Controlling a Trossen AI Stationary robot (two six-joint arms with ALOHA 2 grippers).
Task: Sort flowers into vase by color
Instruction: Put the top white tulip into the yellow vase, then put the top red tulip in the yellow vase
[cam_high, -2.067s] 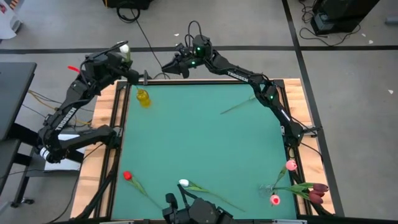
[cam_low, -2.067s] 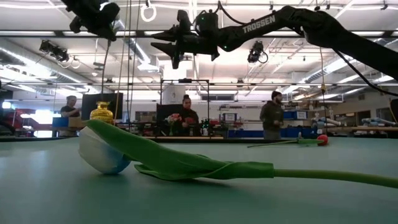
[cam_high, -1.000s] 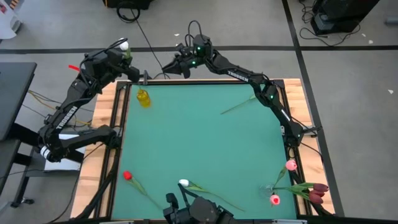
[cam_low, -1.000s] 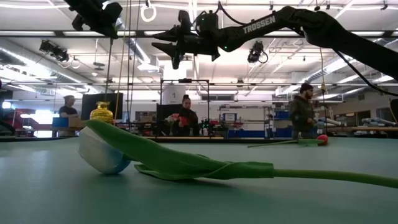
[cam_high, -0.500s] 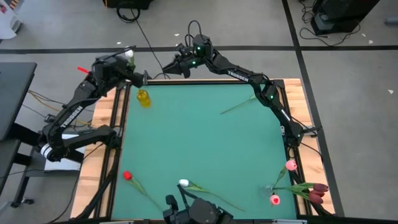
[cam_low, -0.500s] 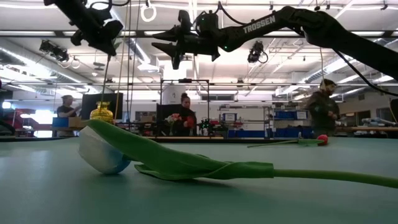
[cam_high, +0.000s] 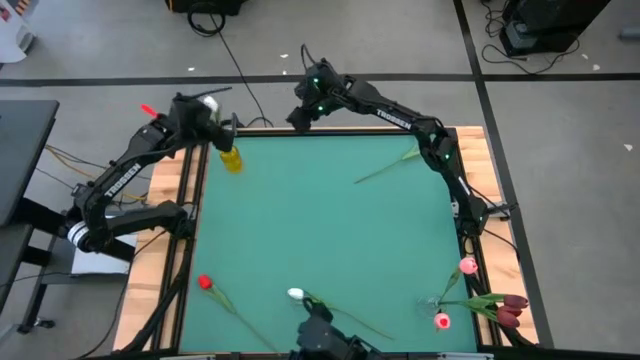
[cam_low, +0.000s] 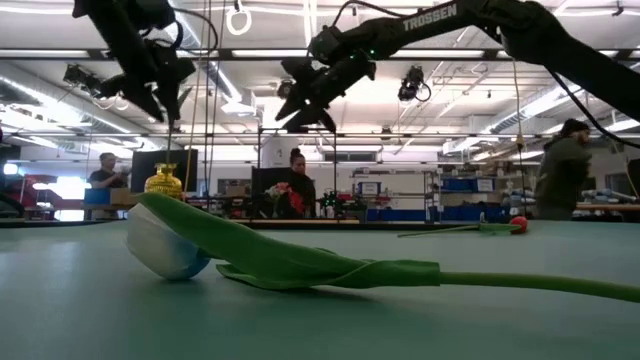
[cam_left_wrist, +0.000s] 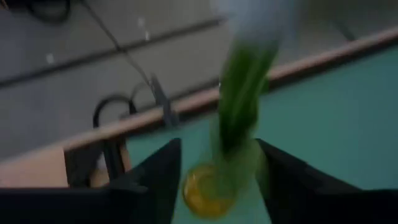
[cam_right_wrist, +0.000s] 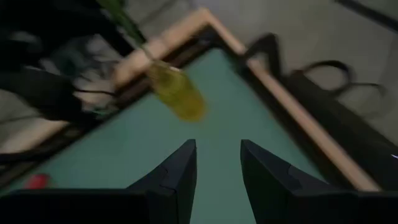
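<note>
A small yellow vase (cam_high: 231, 158) stands at the table's far left corner. A white tulip (cam_high: 208, 100) stands over it, blurred. Its green stem (cam_left_wrist: 239, 106) runs down between the fingers of my open left gripper (cam_high: 222, 132) into the vase mouth (cam_left_wrist: 208, 193), with a gap on either side. My right gripper (cam_high: 298, 118) hangs open over the far edge, right of the vase, with nothing between its fingers (cam_right_wrist: 180, 168). Other flowers lie on the mat: a red one (cam_high: 204, 283), a white one (cam_high: 295, 294), two pink ones (cam_high: 467, 265) and maroon ones (cam_high: 512, 306).
One more flower (cam_high: 385, 168) lies near the far right corner. A wooden rim (cam_high: 190, 190) and black rails frame the green mat, whose middle (cam_high: 320, 220) is bare. Cables lie on the floor beyond the far edge. People stand in the room behind the table.
My left gripper has carried the white tulip from beyond the far left corner toward the vase and downward; the stem now reaches into the vase. My right gripper has shifted a little toward the table's right and tipped its fingers downward.
</note>
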